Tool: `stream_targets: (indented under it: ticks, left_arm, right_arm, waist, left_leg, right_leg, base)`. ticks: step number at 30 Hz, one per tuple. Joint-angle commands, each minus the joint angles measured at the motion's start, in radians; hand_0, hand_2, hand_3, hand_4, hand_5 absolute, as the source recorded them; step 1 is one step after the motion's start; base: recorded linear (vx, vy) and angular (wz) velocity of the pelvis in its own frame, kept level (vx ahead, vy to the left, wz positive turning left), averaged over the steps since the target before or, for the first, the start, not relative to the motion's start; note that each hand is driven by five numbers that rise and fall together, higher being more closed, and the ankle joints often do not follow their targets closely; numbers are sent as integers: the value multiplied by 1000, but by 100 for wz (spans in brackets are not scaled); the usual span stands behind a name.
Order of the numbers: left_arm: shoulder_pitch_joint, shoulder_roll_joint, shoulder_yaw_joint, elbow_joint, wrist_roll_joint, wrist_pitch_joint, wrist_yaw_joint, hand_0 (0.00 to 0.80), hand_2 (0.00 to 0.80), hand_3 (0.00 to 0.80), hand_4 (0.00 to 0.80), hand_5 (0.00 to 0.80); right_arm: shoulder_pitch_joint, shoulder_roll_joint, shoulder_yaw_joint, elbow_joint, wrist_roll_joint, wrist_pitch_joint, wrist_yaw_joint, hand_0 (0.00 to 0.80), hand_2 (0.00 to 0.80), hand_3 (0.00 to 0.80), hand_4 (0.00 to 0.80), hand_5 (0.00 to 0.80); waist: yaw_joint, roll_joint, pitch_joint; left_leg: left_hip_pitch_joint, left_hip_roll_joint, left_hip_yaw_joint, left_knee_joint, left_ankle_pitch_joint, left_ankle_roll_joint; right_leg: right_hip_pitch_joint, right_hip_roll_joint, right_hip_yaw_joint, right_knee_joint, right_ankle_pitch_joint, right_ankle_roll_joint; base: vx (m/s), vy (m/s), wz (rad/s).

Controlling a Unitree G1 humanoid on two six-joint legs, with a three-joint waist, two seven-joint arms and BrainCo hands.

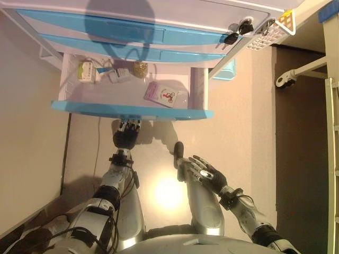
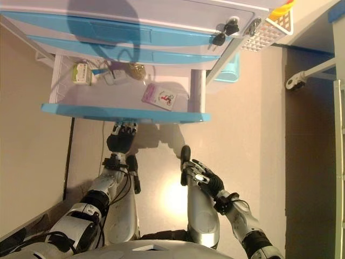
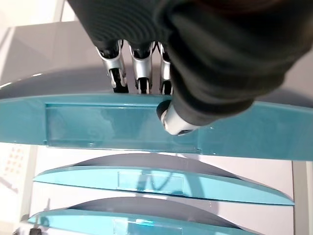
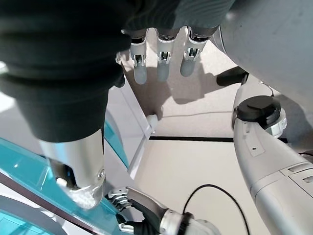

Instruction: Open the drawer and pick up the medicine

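The bottom drawer [image 1: 175, 112] of a white cabinet with blue fronts stands pulled out. A pink and white medicine packet [image 1: 161, 94] lies in it towards the right; it also shows in the right eye view [image 2: 160, 97]. My left hand [image 1: 126, 138] is at the drawer's blue front, below its middle. In the left wrist view its fingers [image 3: 139, 68] reach over the edge of the front [image 3: 73, 122] and its thumb presses on the face. My right hand [image 1: 209, 174] hangs low to the right, apart from the drawer, fingers [image 4: 161, 61] relaxed and empty.
The drawer also holds a small green and yellow box [image 1: 86, 71], white items and a small clear jar with yellow contents at the back. Two shut blue drawers sit above. Keys [image 1: 238, 30] hang in the cabinet lock. A white basket [image 1: 267, 34] and a caster wheel [image 1: 286, 79] are at the right.
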Motion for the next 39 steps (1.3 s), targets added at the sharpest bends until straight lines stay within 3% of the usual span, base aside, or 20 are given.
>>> stream_targets:
  ticks: [1, 20, 26, 39]
  left_arm:
    - [127, -1, 16, 44, 1, 33, 16, 800, 800, 800, 800, 800]
    - [285, 20, 24, 56, -3, 108, 114, 800, 800, 800, 800, 800]
    - [287, 28, 39, 97, -6, 114, 182, 800, 800, 800, 800, 800]
    - [334, 28, 60, 116, 9, 127, 204, 800, 800, 800, 800, 800]
  right_arm:
    - [106, 18, 6, -74, -23, 11, 10, 0, 0, 0, 0, 0]
    - [137, 3, -25, -56, -17, -16, 23, 0, 0, 0, 0, 0]
    - [133, 6, -33, -33, -23, -20, 32, 0, 0, 0, 0, 0]
    - [139, 14, -44, -8, -17, -47, 36, 0, 0, 0, 0, 0]
  waist:
    - [24, 0, -32]
    - [69, 22, -27]
    - [73, 20, -30]
    - [94, 9, -25]
  left_leg:
    - [-18, -38, -3, -51, 87, 69]
    - [-15, -60, -38, -64, 96, 71]
    - [-19, -63, -44, -56, 95, 72]
    - [-24, -62, -51, -58, 94, 72]
  right_leg:
    - [33, 22, -47, 76, -39, -4]
    - [52, 14, -74, 57, -35, -7]
    - [53, 13, -76, 59, -35, -6]
    - [58, 12, -89, 44, -24, 0]
  base:
    - [0, 0, 0]
    - [4, 1, 1]
    - [-1, 2, 1]
    - [1, -3, 2]
